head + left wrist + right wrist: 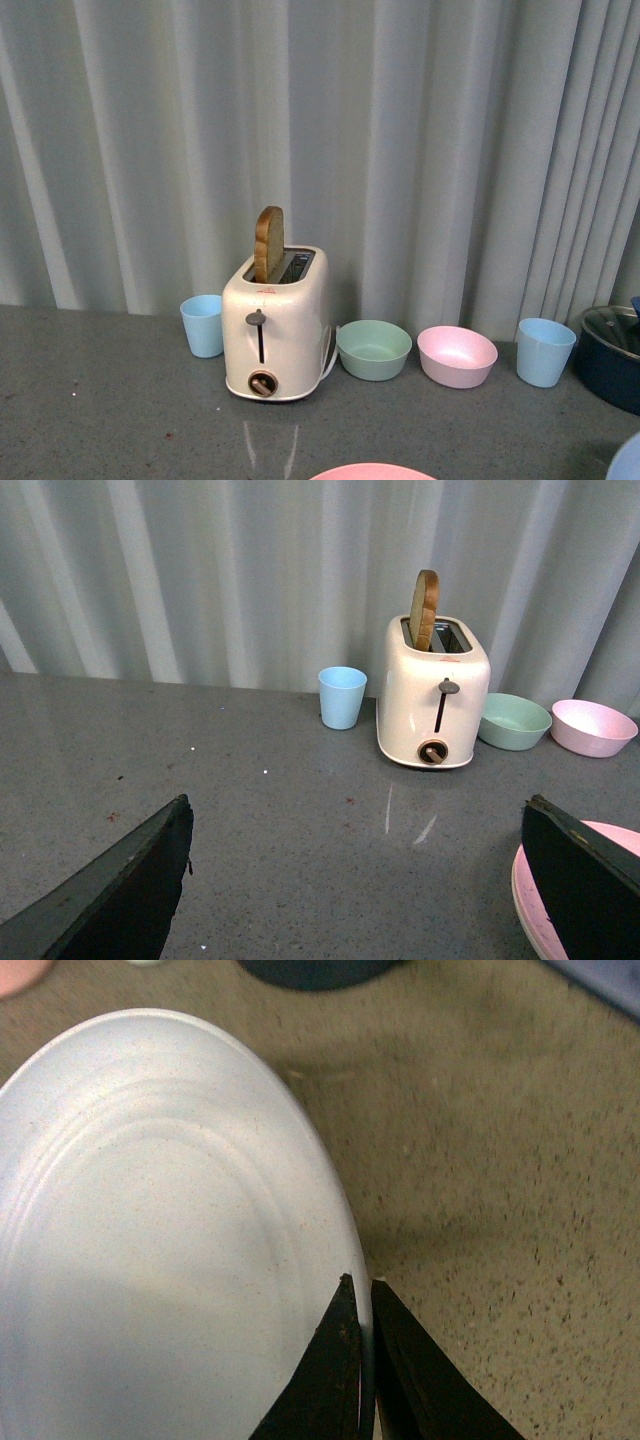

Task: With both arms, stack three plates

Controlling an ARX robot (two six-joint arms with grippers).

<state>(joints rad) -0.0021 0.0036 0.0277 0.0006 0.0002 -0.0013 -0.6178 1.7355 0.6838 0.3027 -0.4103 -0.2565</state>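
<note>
My right gripper (362, 1285) is shut on the rim of the light blue plate (150, 1250), which fills most of the right wrist view; a sliver of that plate (627, 462) shows at the front view's bottom right corner. The pink plate (532, 905) lies on the grey table beside my open left gripper (355, 825), partly hidden behind one dark finger (585, 875). Its far rim (372, 471) shows at the bottom edge of the front view. A cream edge seems to lie under the pink plate in the left wrist view; I cannot tell whether it is the beige plate.
A cream toaster (275, 325) with a slice of bread stands at the back. Beside it are a blue cup (203, 325), a green bowl (373, 349), a pink bowl (456, 356), another blue cup (545, 351) and a dark lidded pot (612, 355). A curtain hangs behind.
</note>
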